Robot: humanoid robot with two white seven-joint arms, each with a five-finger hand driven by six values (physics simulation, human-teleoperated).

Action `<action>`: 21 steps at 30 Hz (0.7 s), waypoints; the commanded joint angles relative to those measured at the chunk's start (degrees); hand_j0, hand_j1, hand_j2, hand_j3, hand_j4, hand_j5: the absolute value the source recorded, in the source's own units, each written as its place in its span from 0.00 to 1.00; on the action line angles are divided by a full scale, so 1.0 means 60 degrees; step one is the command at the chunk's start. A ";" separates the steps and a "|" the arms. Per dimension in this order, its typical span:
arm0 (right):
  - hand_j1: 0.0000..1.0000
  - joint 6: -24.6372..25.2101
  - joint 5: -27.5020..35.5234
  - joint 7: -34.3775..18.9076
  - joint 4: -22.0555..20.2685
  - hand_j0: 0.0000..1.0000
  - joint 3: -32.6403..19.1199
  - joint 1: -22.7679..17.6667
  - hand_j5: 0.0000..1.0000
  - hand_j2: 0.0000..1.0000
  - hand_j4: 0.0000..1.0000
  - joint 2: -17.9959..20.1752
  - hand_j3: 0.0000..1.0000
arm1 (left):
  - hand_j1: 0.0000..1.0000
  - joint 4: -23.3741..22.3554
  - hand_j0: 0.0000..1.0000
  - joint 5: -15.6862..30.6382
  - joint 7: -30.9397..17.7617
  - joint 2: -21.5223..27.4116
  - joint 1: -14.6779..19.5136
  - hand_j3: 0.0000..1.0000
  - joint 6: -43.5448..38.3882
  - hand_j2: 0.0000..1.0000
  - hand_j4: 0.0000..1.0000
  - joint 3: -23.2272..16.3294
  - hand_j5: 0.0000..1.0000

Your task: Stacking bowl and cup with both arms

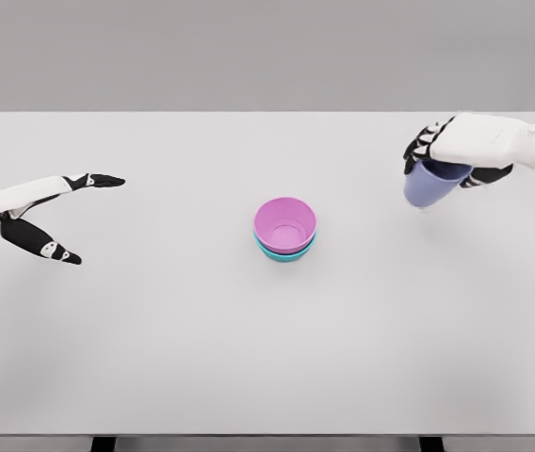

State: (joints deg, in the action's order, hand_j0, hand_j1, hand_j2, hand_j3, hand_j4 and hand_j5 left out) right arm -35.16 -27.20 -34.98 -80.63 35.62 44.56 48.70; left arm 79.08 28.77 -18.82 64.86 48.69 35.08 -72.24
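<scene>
A pink bowl (284, 224) sits nested inside a teal bowl (286, 251) near the middle of the white table (202, 358). At the right, my right hand (446, 155) is shut on the rim of a lavender-blue cup (429, 185), which hangs tilted just above the table, well to the right of the bowls. My left hand (65, 217) hovers open at the left side, its thumb and fingers spread wide and holding nothing, far from the bowls.
The table's far edge runs across the top of the view, with a grey wall behind. Dark table legs (103, 443) show at the bottom edge.
</scene>
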 commanded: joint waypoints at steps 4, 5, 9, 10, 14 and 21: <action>0.66 0.0026 0.0065 -0.0004 -0.0258 0.66 -0.0547 0.0088 0.66 0.66 0.66 -0.0543 0.66 | 1.00 0.0003 1.00 0.0068 0.0002 -0.0029 0.0000 1.00 -0.0013 1.00 1.00 0.0014 1.00; 0.66 0.0026 0.0065 -0.0004 -0.0258 0.66 -0.0547 0.0088 0.66 0.66 0.66 -0.0689 0.66 | 1.00 0.0003 1.00 0.0068 0.0002 -0.0029 0.0015 1.00 -0.0013 1.00 1.00 0.0013 1.00; 0.65 0.0026 0.0065 -0.0004 -0.0316 0.65 -0.0532 0.0161 0.65 0.65 0.65 -0.0895 0.65 | 1.00 0.0003 1.00 0.0068 0.0002 -0.0058 0.0000 1.00 -0.0013 1.00 1.00 0.0013 1.00; 0.64 0.0026 0.0065 -0.0004 -0.0316 0.64 -0.0532 0.0161 0.64 0.64 0.64 -0.0982 0.64 | 1.00 0.0003 1.00 0.0068 0.0002 -0.0058 0.0000 1.00 -0.0013 1.00 1.00 0.0013 1.00; 0.54 0.0026 0.0065 -0.0004 -0.0331 0.54 -0.0532 0.0205 0.54 0.54 0.54 -0.1056 0.54 | 1.00 0.0003 1.00 0.0068 0.0002 -0.0058 0.0000 1.00 -0.0013 1.00 1.00 0.0028 1.00; 0.55 0.0026 0.0065 -0.0004 -0.0433 0.55 -0.0503 0.0337 0.55 0.55 0.55 -0.1773 0.55 | 1.00 0.0003 1.00 0.0068 0.0002 -0.0058 0.0000 1.00 -0.0013 1.00 1.00 0.0028 1.00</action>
State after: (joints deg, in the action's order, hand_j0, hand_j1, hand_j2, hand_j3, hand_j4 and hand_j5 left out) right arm -35.18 -27.14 -35.00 -82.91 32.53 46.58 39.39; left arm 79.09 28.77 -18.82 64.51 48.69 35.08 -72.17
